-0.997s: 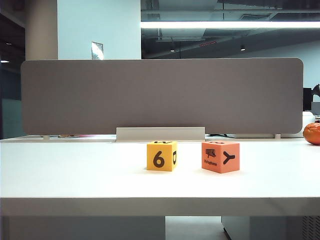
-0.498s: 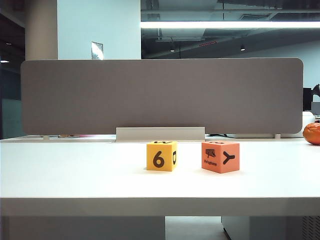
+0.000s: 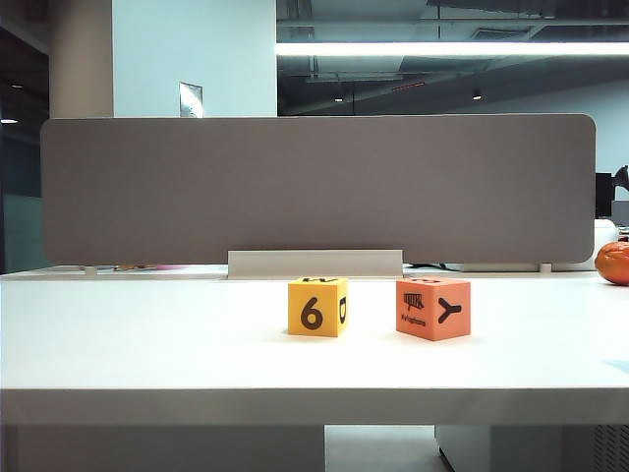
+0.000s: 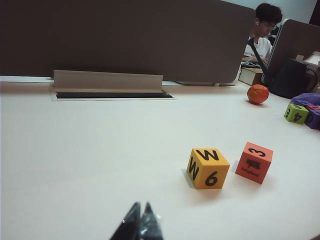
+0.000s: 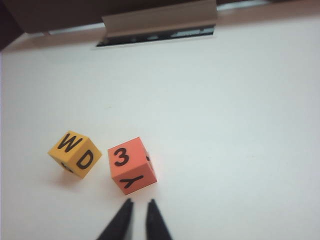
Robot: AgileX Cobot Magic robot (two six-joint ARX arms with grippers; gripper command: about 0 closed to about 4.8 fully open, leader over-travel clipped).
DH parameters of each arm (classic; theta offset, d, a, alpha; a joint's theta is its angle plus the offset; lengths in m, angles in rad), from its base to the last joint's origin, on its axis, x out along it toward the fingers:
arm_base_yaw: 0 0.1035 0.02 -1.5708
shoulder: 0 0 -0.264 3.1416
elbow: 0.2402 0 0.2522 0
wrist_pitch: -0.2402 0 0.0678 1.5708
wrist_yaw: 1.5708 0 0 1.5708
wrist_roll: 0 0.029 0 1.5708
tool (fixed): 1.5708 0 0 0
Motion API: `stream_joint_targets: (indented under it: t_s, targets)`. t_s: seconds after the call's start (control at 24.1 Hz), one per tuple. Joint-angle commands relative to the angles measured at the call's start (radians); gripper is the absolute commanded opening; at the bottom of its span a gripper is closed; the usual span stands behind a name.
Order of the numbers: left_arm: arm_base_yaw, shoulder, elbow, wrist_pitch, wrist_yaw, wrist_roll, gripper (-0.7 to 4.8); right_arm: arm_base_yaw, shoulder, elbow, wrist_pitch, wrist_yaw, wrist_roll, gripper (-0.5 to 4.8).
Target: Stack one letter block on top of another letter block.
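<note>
The orange-red block (image 3: 433, 308) and the yellow block (image 3: 317, 307) stand side by side, a little apart, on the white bench (image 3: 147, 344), well out from its far edge where the grey screen (image 3: 314, 187) rises. The right pincer (image 5: 137, 206) hangs high and well back from the orange-red block, its fingers slightly apart and holding nothing. The left pincer (image 4: 141, 212) is closed and empty, further from the yellow block. An orange fruit (image 3: 613, 263) lies near the far right corner

Several letter blocks (image 4: 207, 168); one orange (image 4: 257, 94)
</note>
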Motion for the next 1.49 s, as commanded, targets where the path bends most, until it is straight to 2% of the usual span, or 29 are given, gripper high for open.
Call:
stream_joint_targets:
  t_s: [0.04,0.12,0.33,0.42,0.62,0.79,0.83,0.91,1.0,1.16,1.49]
  targets:
    - [0.000,0.001,0.003,0.011,0.018,-0.010,-0.06,0.002,0.098,0.063,0.016,-0.027,-0.005,0.66]
    - [0.000,0.001,0.003,0.010,0.032,-0.010,-0.06,0.024,0.196,0.120,0.016,-0.064,-0.023,0.66]
    - [-0.001,0.001,0.003,0.010,0.033,-0.010,-0.06,0.100,0.320,0.192,0.015,-0.073,-0.115,0.68]
    - [-0.001,0.001,0.003,0.009,0.034,-0.010,-0.06,0.137,0.371,0.219,0.020,-0.070,-0.150,0.89]
    - [-0.001,0.001,0.002,0.008,0.033,-0.010,-0.06,0.212,0.497,0.282,0.022,-0.032,-0.163,2.72]
    - [-0.001,0.001,0.003,0.007,0.033,-0.010,-0.06,0.251,0.597,0.337,0.022,-0.013,-0.166,3.41]
    - [-0.001,0.001,0.003,0.007,0.033,-0.010,-0.06,0.269,0.648,0.365,0.021,-0.009,-0.196,3.88]
    - [-0.001,0.001,0.003,0.007,0.033,-0.010,-0.06,0.287,0.734,0.417,-0.003,0.024,-0.219,4.47]
    - [-0.001,0.001,0.003,0.007,0.033,-0.010,-0.06,0.288,0.782,0.447,-0.026,0.035,-0.234,4.79]
    - [-0.002,0.001,0.003,0.008,0.033,-0.010,-0.06,0.301,0.899,0.538,-0.138,0.100,-0.266,4.79]
    - [-0.002,0.001,0.003,0.008,0.029,-0.010,-0.06,0.356,0.988,0.606,-0.168,0.193,-0.346,4.79]
